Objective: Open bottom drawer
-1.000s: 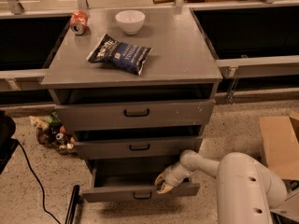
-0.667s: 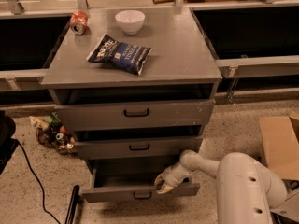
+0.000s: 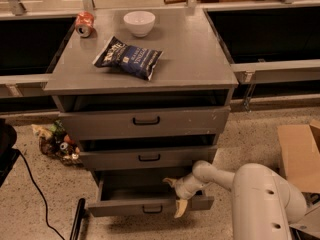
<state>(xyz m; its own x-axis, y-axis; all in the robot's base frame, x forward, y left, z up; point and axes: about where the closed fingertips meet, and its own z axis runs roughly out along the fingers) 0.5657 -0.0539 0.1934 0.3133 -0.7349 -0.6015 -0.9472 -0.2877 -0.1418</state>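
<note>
The bottom drawer (image 3: 125, 207) of the grey cabinet is the lowest, shallowest one, with a small black bar handle (image 3: 152, 210). It stands pulled partly out, and its dark inside shows. My gripper (image 3: 173, 198) is at the right part of the drawer's front panel, on a white arm (image 3: 260, 194) that comes in from the lower right. Its tan fingers (image 3: 180, 208) are spread, one over the drawer's inside and one in front of the panel. It holds nothing.
The middle drawer (image 3: 150, 157) and top drawer (image 3: 145, 121) are pushed in further. On the cabinet top lie a blue chip bag (image 3: 127, 58), a white bowl (image 3: 139, 23) and a red can (image 3: 84, 24). Litter (image 3: 57, 141) lies on the floor at the left, a cardboard box (image 3: 300, 154) at the right.
</note>
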